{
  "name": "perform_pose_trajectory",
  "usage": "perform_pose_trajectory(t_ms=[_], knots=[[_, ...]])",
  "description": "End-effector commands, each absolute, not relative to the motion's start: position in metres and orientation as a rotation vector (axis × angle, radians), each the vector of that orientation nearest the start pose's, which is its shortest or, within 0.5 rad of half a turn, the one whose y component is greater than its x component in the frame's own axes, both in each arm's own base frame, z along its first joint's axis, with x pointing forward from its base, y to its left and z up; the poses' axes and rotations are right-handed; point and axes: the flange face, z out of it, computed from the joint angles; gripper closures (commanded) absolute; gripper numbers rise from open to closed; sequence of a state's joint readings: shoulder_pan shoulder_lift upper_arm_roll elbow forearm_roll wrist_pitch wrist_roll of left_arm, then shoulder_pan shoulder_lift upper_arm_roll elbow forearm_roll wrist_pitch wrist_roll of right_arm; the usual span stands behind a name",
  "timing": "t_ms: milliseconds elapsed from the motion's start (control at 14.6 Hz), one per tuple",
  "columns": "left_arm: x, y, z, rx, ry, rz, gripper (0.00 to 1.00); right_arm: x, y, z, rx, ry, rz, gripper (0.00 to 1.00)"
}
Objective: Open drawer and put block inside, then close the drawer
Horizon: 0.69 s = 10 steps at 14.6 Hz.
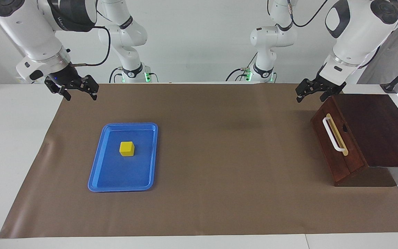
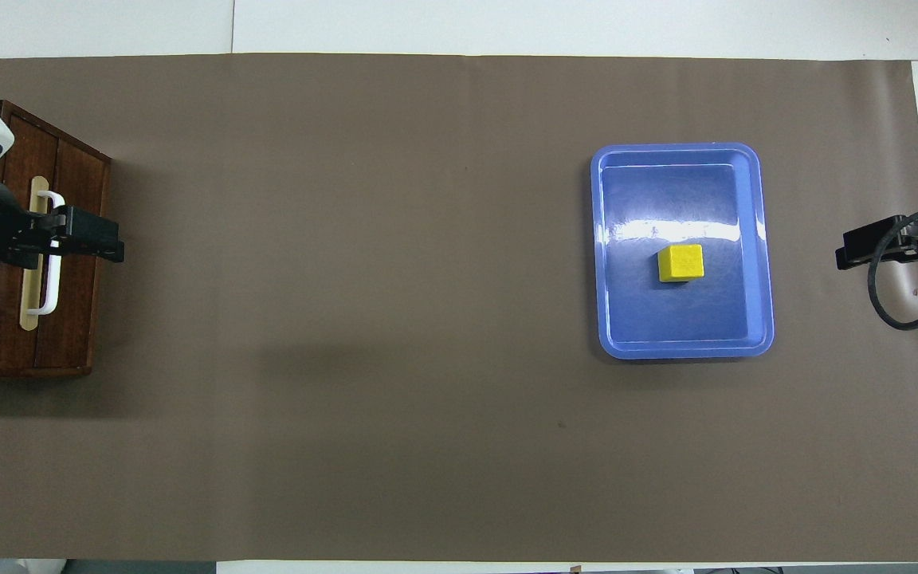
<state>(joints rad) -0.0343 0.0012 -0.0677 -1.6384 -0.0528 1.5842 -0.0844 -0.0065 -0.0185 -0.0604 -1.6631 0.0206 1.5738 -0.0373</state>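
Note:
The drawer is shut in a dark wooden cabinet at the left arm's end of the table, with its white bar handle facing the middle of the table. It also shows in the overhead view. The yellow block lies in a blue tray toward the right arm's end; the overhead view shows the block too. My left gripper is open and empty, raised in front of the cabinet's handle side, not touching the handle. My right gripper is open and empty, raised over the mat's edge, apart from the tray.
A brown mat covers most of the table. The cabinet's flat top stands well above the mat. In the overhead view the left gripper covers part of the handle, and the right gripper is beside the tray.

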Motion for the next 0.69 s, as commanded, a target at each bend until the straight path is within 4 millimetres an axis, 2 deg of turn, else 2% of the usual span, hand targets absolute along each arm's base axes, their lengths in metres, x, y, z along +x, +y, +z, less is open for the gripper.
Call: perform_pose_trajectory(t_ms=[0,275,480,618], knots=[[0.551,-0.064,0.593,-3.202,0.004,0.081,0.0,0.54,-0.039,0.595,-3.127,0.027,0.095,0.0],[0.552,-0.064,0.592,-3.197,0.009,0.058,0.0,0.535,-0.048,0.591,-3.119,0.048,0.132,0.0],[0.558,-0.061,0.569,-3.149,0.017,0.031,0.0,0.538,-0.043,0.588,-3.117,0.052,0.089,0.0],[0.565,-0.062,0.545,-3.07,0.064,0.005,0.0,0.534,-0.047,0.581,-3.11,0.049,0.059,0.0]])
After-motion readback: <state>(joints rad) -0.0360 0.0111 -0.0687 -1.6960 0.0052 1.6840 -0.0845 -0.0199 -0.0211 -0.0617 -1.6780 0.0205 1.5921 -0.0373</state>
